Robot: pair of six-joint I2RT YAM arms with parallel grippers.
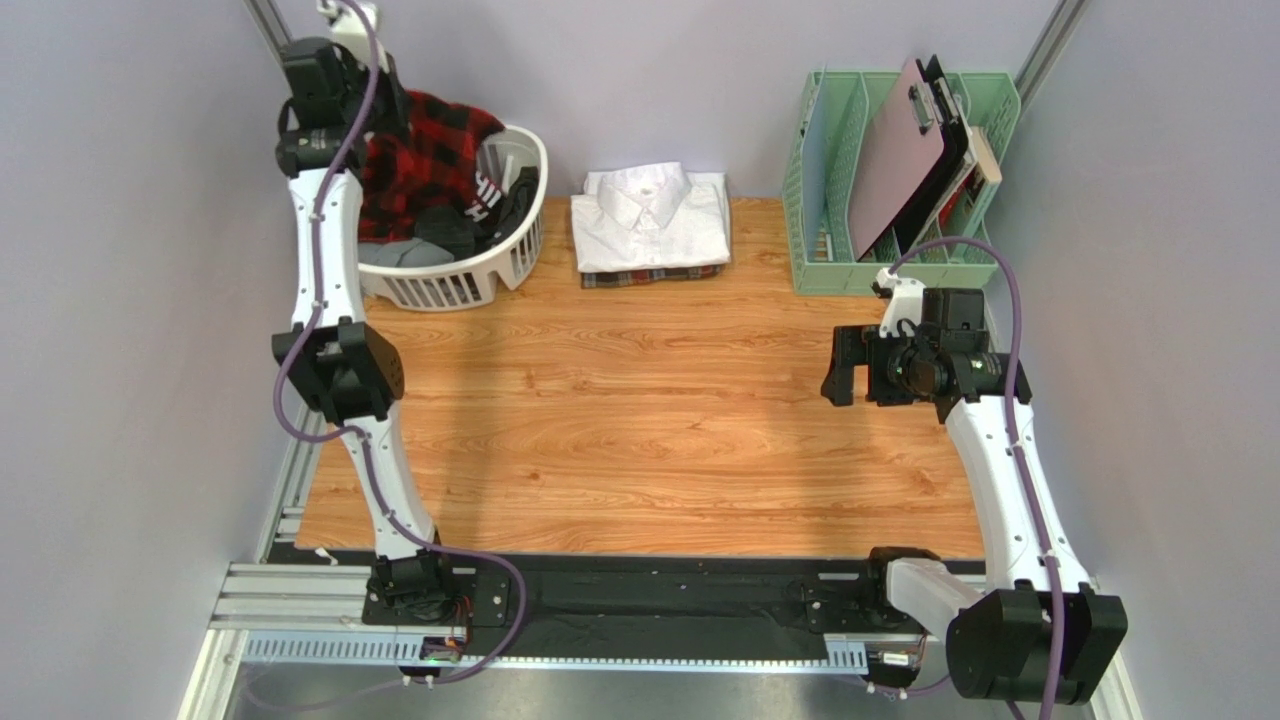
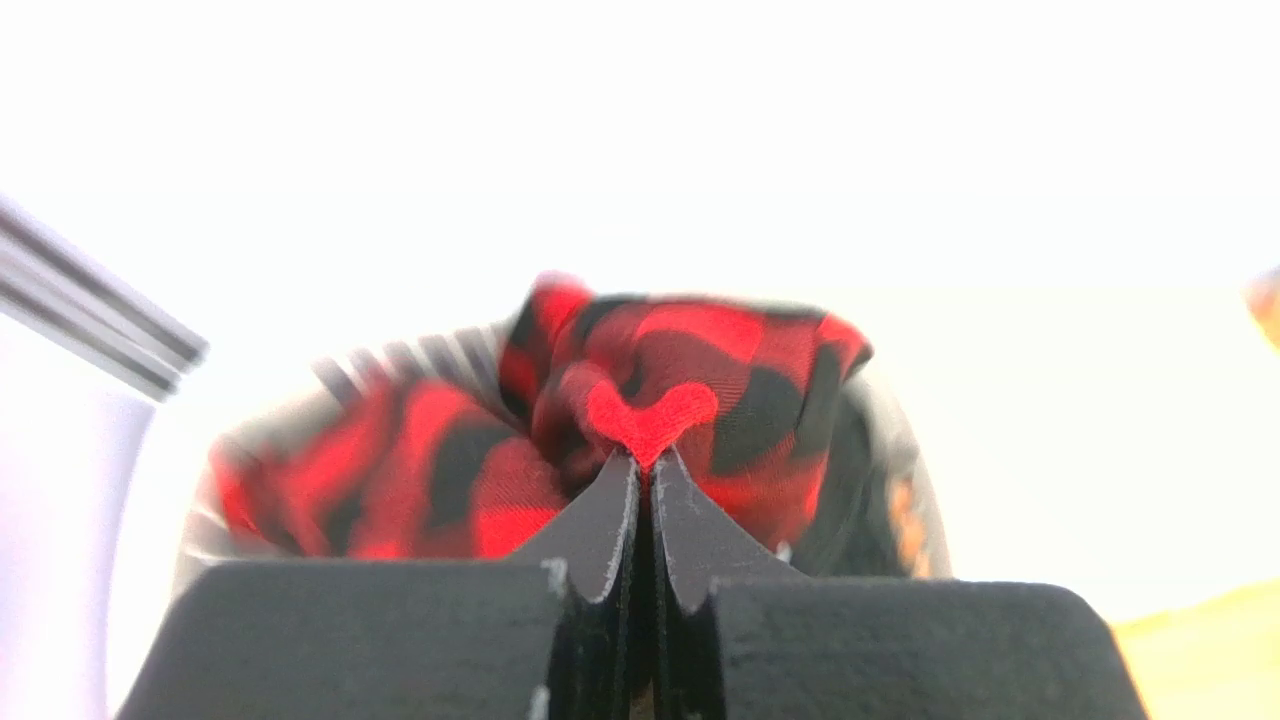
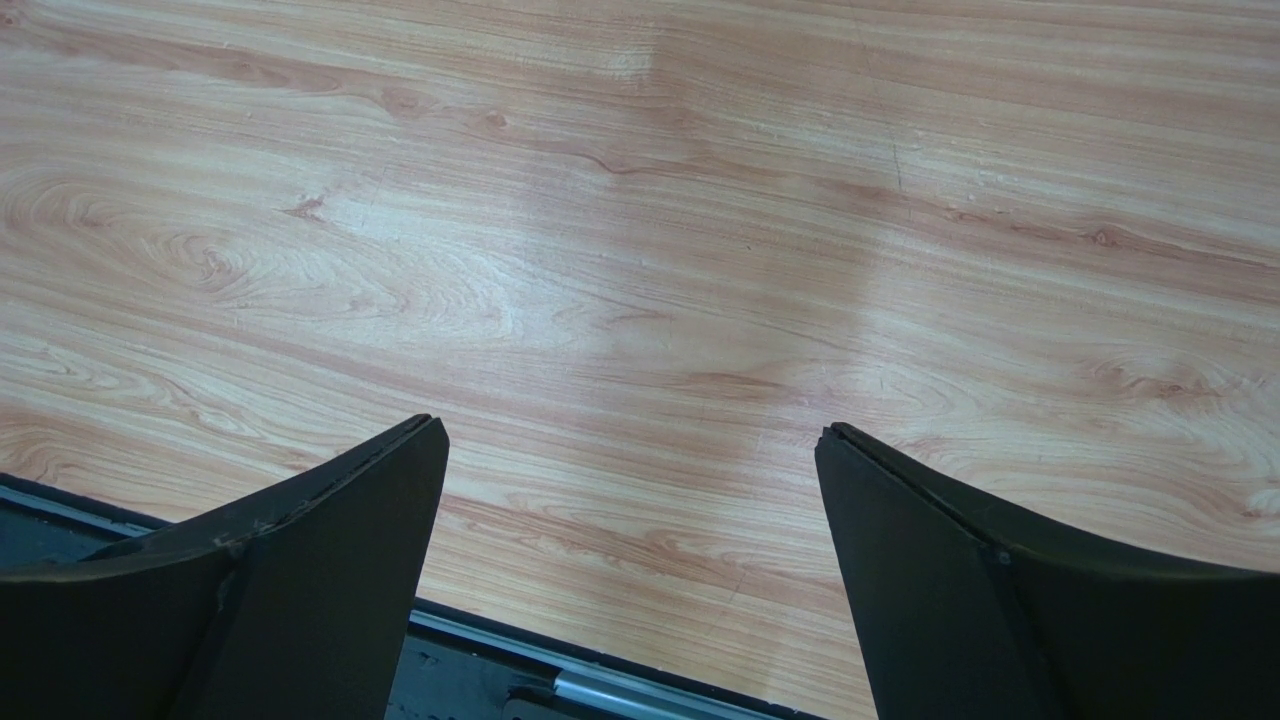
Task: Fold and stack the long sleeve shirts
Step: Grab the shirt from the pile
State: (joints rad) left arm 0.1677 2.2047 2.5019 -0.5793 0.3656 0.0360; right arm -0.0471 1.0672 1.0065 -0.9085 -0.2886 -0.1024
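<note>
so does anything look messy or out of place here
Only the red-and-black flannel shirt: it sits crumpled in the white basket, back left, pinched by the left gripper. The folded white shirt looks neat.

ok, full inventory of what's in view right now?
table: one, wood grain, under everything
basket: one, white, far left of the table
red-and-black checked shirt: one, red and black, bunched in the basket
dark clothing: count unclear, black and grey, in the basket too
plaid shirt: one, dark, folded, far centre
white shirt: one, white, folded, on top of the plaid shirt
file rack: one, green, far right
clipboards: at least two, front one dull pink, in the file rack
left tool: one, black, shut on the red-and-black checked shirt, over the basket
right tool: one, black, open, above bare table at right
</note>
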